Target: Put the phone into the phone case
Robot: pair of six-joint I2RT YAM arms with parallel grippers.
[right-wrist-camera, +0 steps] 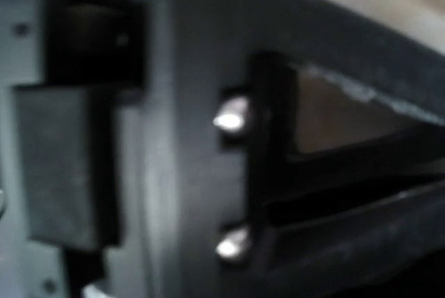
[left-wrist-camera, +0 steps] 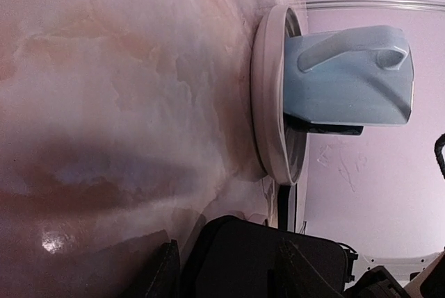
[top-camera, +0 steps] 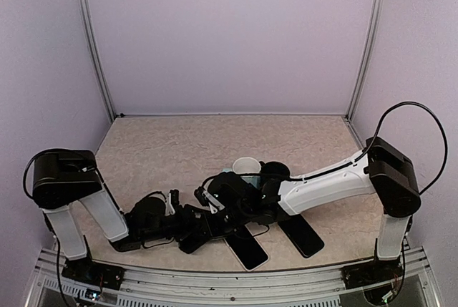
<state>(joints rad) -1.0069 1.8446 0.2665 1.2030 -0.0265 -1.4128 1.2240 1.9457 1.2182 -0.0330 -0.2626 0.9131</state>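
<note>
Lavender walls, marbled beige counter. My left hand and right hand are bunched up mid-counter near the front edge. By them lie a glossy dark slab and a matte dark slab; which is phone and which is case, no idea. Spread or pinching, I can't tell for either hand. A blue mug sits on a plate just behind.
</note>
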